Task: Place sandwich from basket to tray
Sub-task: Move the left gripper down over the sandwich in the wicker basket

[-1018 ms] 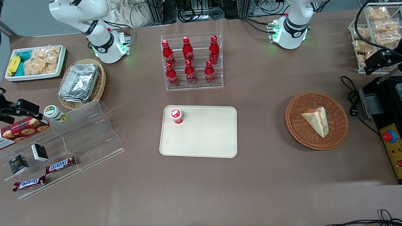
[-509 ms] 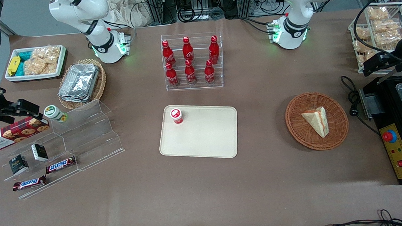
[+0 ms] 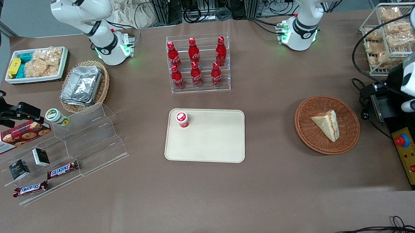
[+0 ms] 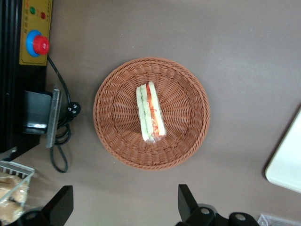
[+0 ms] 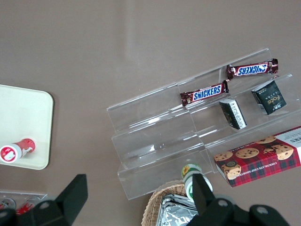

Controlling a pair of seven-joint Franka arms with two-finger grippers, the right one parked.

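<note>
The sandwich point(image 3: 327, 125) is a pale bread wedge with red and green filling, lying in the round reddish-brown basket point(image 3: 300, 126). The left wrist view shows the sandwich point(image 4: 150, 117) on its edge in the middle of the basket point(image 4: 113, 117). The cream tray point(image 3: 212, 144) lies mid-table, and its corner shows in the left wrist view point(image 4: 287, 165). A small red-capped bottle point(image 3: 182, 119) stands on the tray. My left gripper point(image 3: 372, 87) hovers beside the basket, toward the working arm's end. In the left wrist view the gripper point(image 4: 123, 207) is open and empty.
A black control box with a red button point(image 3: 403, 141) and a cable point(image 3: 362, 102) lie beside the basket. A wire rack of snacks point(image 3: 386, 42) stands farther from the camera. A rack of cola bottles point(image 3: 198, 64) stands farther than the tray.
My left gripper has swung down from near the wire rack to beside the basket, nearer the front camera. The sandwich, basket and tray have not moved.
</note>
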